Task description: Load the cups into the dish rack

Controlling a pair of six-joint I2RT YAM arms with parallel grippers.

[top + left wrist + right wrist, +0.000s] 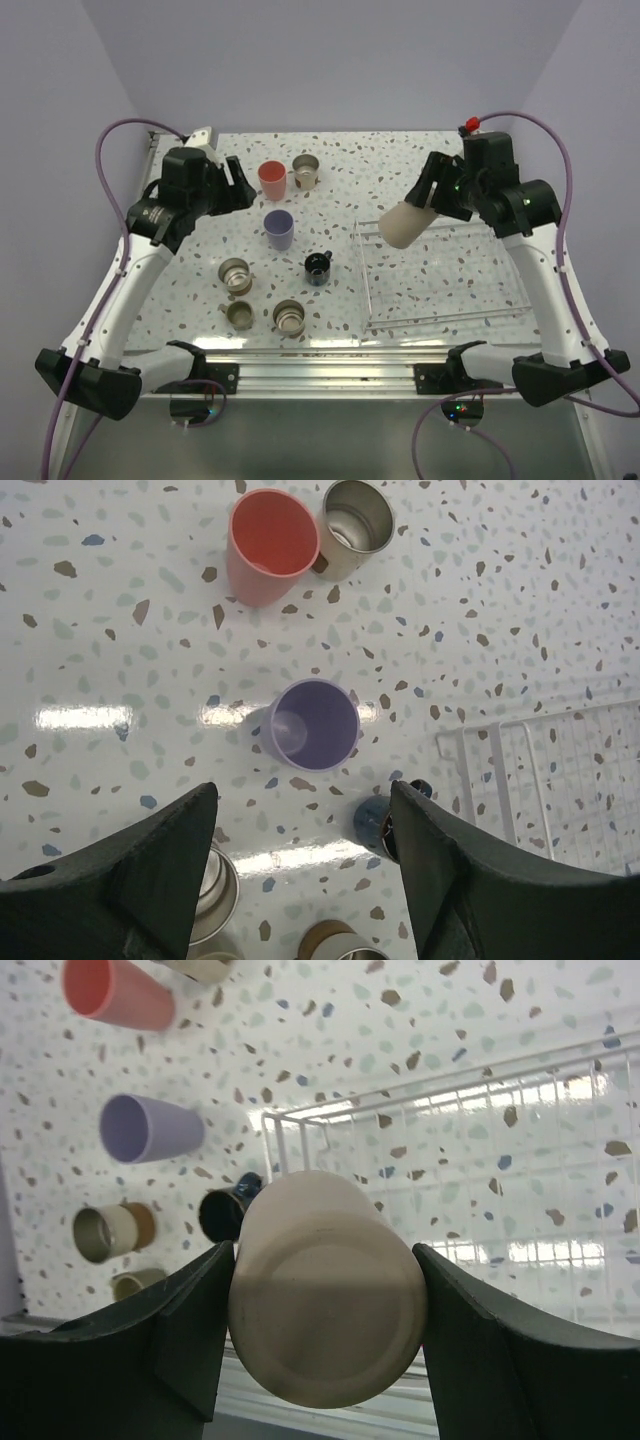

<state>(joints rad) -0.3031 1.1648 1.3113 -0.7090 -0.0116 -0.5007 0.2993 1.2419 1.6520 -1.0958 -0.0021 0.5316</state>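
Open tabletop (120, 630) surrounds the lavender cup (315, 723); the black mug (374, 820) stands between it and the dish rack (450, 285).

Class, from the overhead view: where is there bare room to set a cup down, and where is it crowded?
The dish rack holds nothing; its whole floor is free. The tabletop strip between the far steel cup and the rack is bare too. Crowded: near left, where three steel cups cluster beside the black mug and lavender cup.

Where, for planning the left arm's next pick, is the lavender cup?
Top view: the lavender cup stands left of the rack, between the coral cup and black mug.
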